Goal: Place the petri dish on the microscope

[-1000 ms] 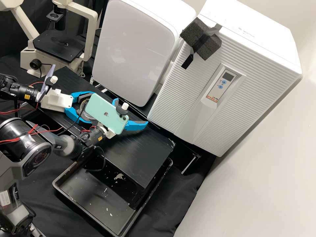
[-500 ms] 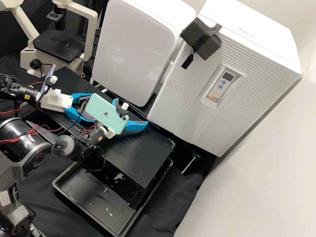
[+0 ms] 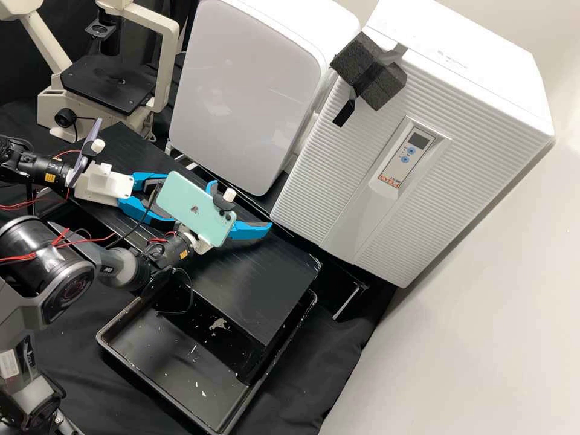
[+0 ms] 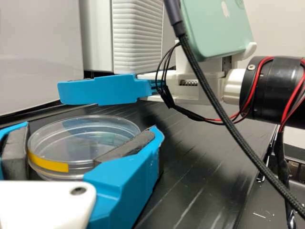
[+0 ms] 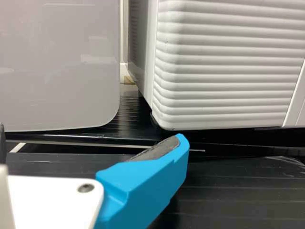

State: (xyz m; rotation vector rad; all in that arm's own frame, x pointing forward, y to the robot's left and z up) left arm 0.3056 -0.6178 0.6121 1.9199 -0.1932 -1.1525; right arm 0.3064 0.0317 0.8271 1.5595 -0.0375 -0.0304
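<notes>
"Two entries, please. State of the left gripper (image 3: 122, 186)?"

"Clamped on the clear petri dish (image 4: 82, 143). Grey pads (image 4: 126, 145) bear on opposite sides of its wall; the dish sits upright, yellow tape (image 4: 47, 163) on its side. Whether its base touches the black platform (image 3: 266, 284), I cannot tell."

"And the right gripper (image 3: 240, 206)?"

"Fingers apart, nothing between them. It is beside the left gripper, over the same platform, a mint-green iPhone (image 3: 196, 208) mounted on it."

"Position of the microscope (image 3: 109, 84)?"

"Beyond the left gripper, well apart from it. Dish is not on the stage; it is between the left gripper's fingers."

"Remaining items, relative to the grippers?"

"Beyond both: a smooth-fronted white appliance (image 3: 241, 90). Beyond the right gripper: a ribbed white cabinet (image 3: 338, 181) with a small control panel (image 3: 406, 156), a dark foam block (image 3: 368, 71) taped to its upper edge. On the near side of the right gripper, a black tray (image 3: 151, 362), pale flecks inside. Behind the left gripper's fingers, on its mount, a purple phone (image 3: 84, 152)."
</notes>
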